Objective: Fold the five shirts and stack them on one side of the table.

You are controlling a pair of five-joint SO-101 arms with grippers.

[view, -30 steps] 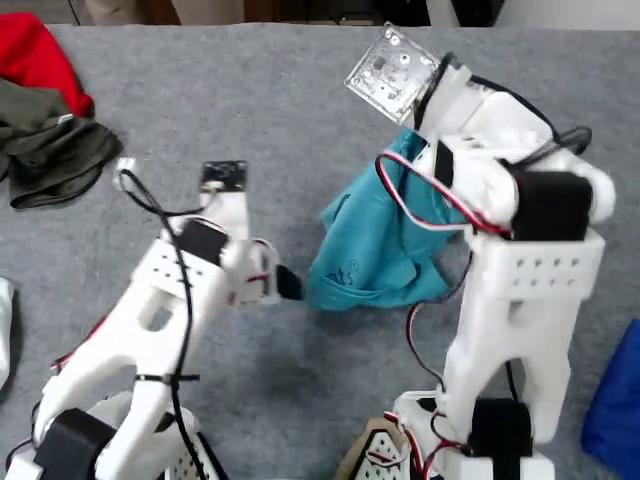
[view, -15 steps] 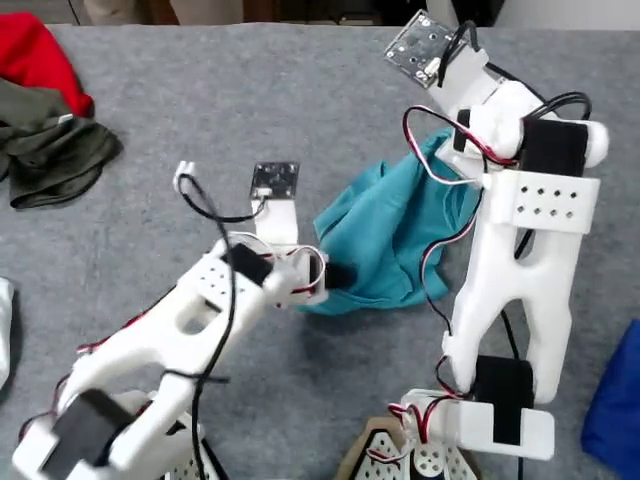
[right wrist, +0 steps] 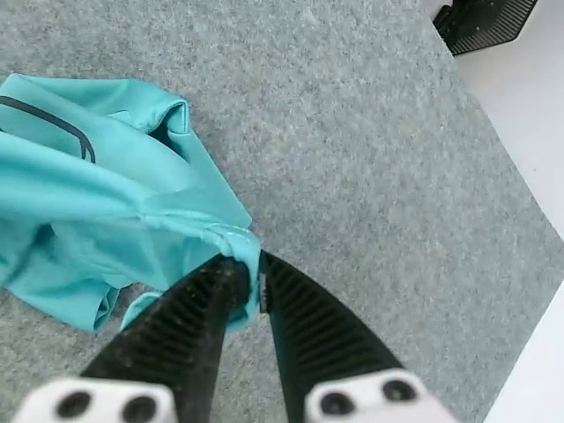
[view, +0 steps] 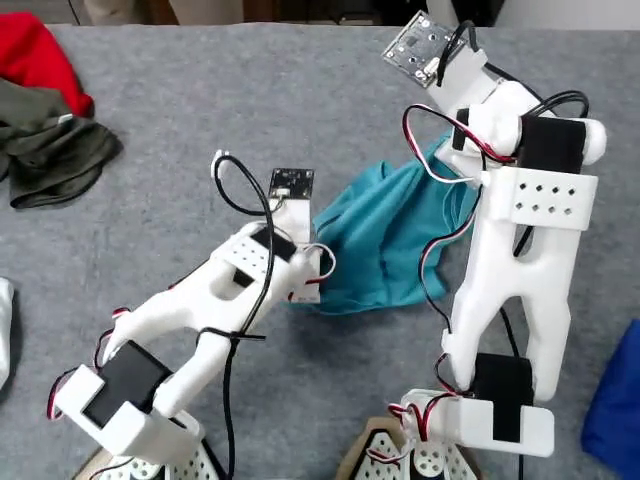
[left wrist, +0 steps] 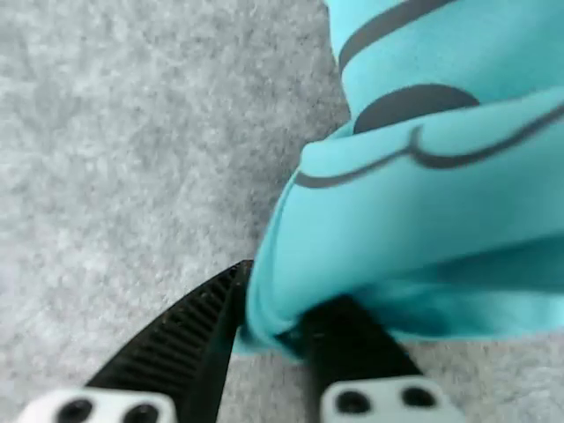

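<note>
Your left gripper (left wrist: 269,304) pinches a thin fold of the shirt (view: 375,240) and your right gripper (right wrist: 254,273) clamps another bunched corner, with the cloth heaped on the desk (view: 200,100) between the arms. Pull them apart and either shallow bite may slip, or the shirt may come up twisted. Its dark print (left wrist: 414,106) shows no readable writing.

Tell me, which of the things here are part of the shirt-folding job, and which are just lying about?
Part of the job:
- teal shirt, held in both arms' jaws
- red shirt
- dark green shirt
- blue shirt
- white cloth at the table's edge, probably the fifth shirt

Just lying about:
- black object beyond the table's edge
</note>
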